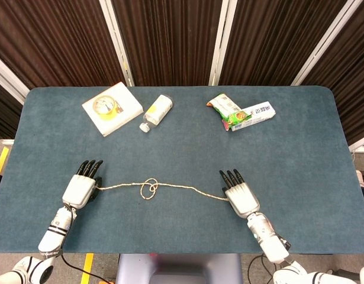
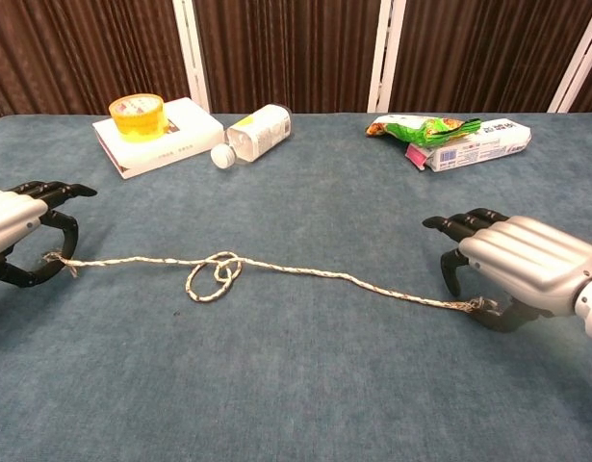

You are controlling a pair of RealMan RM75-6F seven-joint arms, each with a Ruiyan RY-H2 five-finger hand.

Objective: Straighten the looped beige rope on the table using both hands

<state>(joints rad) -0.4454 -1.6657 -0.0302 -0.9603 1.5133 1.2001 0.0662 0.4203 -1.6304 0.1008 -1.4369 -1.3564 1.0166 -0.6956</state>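
Observation:
The beige rope (image 1: 182, 188) lies across the near half of the table with a small double loop (image 1: 148, 188) left of its middle; in the chest view the loop (image 2: 216, 274) is flat on the cloth. My left hand (image 1: 80, 189) is at the rope's left end, and in the chest view the left hand (image 2: 16, 226) arches over that end and pinches it between thumb and fingers. My right hand (image 1: 240, 194) covers the frayed right end. In the chest view the right hand (image 2: 522, 265) hovers palm down over that end, fingers stretched forward, thumb apart from them.
At the back left a white box (image 1: 112, 108) carries a yellow tape roll (image 2: 137, 115), with a lying white bottle (image 1: 156, 112) beside it. A green snack bag (image 1: 224, 109) and a white packet (image 1: 255, 114) sit at the back right.

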